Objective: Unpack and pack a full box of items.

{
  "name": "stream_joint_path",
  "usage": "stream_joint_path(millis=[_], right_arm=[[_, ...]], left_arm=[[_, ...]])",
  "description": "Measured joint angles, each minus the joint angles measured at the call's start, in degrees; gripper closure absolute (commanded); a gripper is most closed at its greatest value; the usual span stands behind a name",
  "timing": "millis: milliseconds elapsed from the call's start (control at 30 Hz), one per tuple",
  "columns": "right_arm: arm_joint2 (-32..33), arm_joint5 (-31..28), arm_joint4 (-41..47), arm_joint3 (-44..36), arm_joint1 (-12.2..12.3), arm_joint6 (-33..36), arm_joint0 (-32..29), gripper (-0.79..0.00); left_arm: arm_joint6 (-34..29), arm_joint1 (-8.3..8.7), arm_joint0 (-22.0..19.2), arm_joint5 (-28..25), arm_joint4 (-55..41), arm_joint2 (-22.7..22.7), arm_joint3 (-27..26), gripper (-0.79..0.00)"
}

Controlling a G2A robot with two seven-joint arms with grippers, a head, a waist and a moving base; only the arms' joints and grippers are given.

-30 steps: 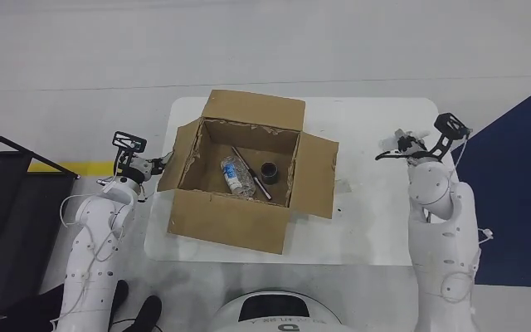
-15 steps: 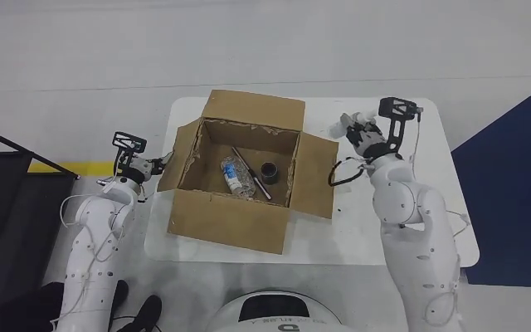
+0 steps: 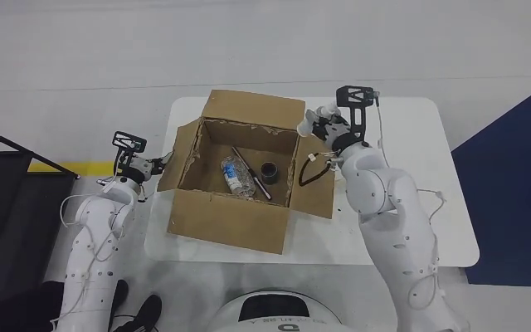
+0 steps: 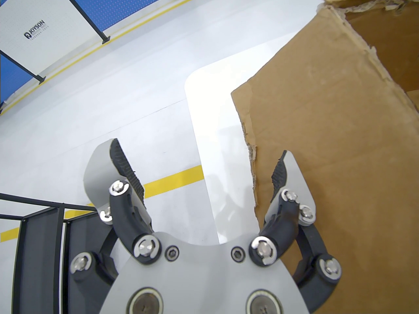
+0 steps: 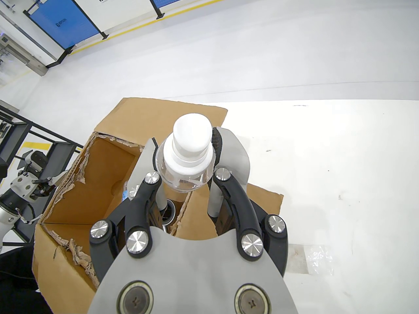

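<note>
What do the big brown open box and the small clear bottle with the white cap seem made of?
The brown open box looks like matte corrugated cardboard: torn, fibrous edges. The small clear bottle in the right gripper looks like glossy see-through plastic, possibly glass; its white cap seems matte plastic.

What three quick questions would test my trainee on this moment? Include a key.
1. True or false: the left gripper is shut on a flap of the box.
2. What does the right gripper hold? A) a clear bottle with a white cap; B) a cup; C) nothing.
3. How many items show on the box floor in the top view?
Key: 1 false, it is open beside the flap. 2 A. 3 three: a plastic bottle, a thin rod, a black ring.
</note>
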Motion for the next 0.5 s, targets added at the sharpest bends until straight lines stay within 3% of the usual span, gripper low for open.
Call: stream_joint_path(millis=[233,500], right_arm=[[-0.87,-1.59,1.27,2.4,-0.09,0.21,1.16,0.0],[-12.46,-10.07,-6.27,9.89,-1.03,5.26,11.1,0.0]], left_arm=[[0.0,0.0,0.0,0.0,0.0,0.0,0.0,-0.785],[0.0,0.0,0.0,0.0,0.0,0.0,0.0,-0.785]])
